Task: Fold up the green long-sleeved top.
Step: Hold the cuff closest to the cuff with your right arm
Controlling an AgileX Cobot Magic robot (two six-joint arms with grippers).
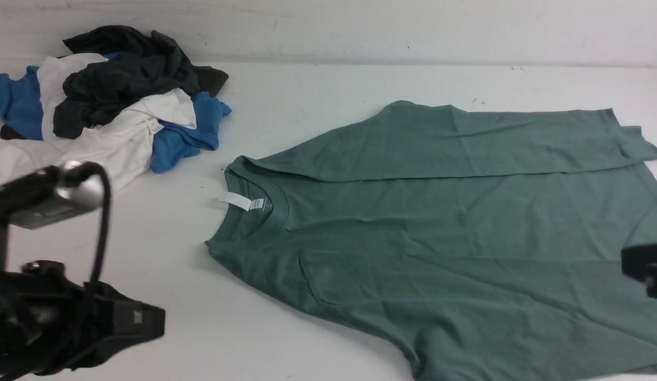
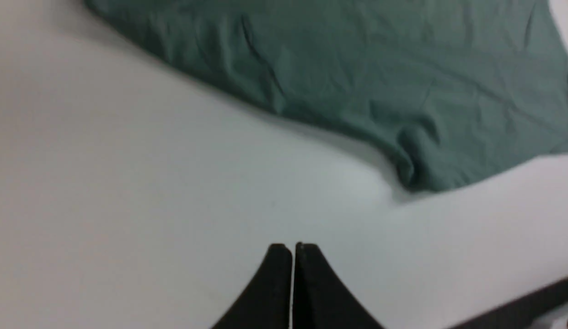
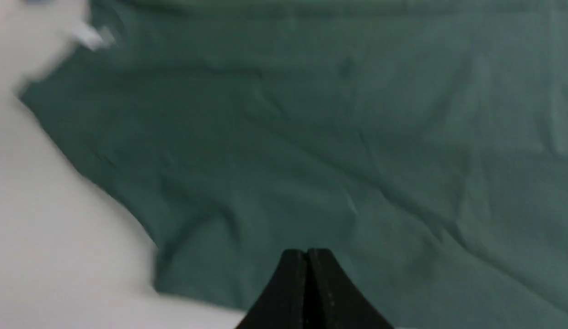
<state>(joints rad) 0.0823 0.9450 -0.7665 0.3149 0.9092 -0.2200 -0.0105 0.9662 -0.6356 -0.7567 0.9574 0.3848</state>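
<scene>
On table, sage-green top (image 1: pixel 466 238), sleeve folded

green long-sleeved top (image 1: pixel 466 238) lies spread on the table (image 1: pixel 212 323)

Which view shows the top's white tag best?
Front view: the tag lies sharp and whole on the top. The right wrist view shows only a blurred white streak of it; the left wrist view misses it.

— Front one, set where?
— Sat at six o'clock, faced twelve and down across the table (image 1: pixel 318 95); took in the green long-sleeved top (image 1: pixel 466 222) from centre to three o'clock.
— And from the wrists?
— Hung close above, looked out past the left gripper (image 2: pixel 293 247) and the right gripper (image 3: pixel 307 251). Shared that top with the front.
</scene>
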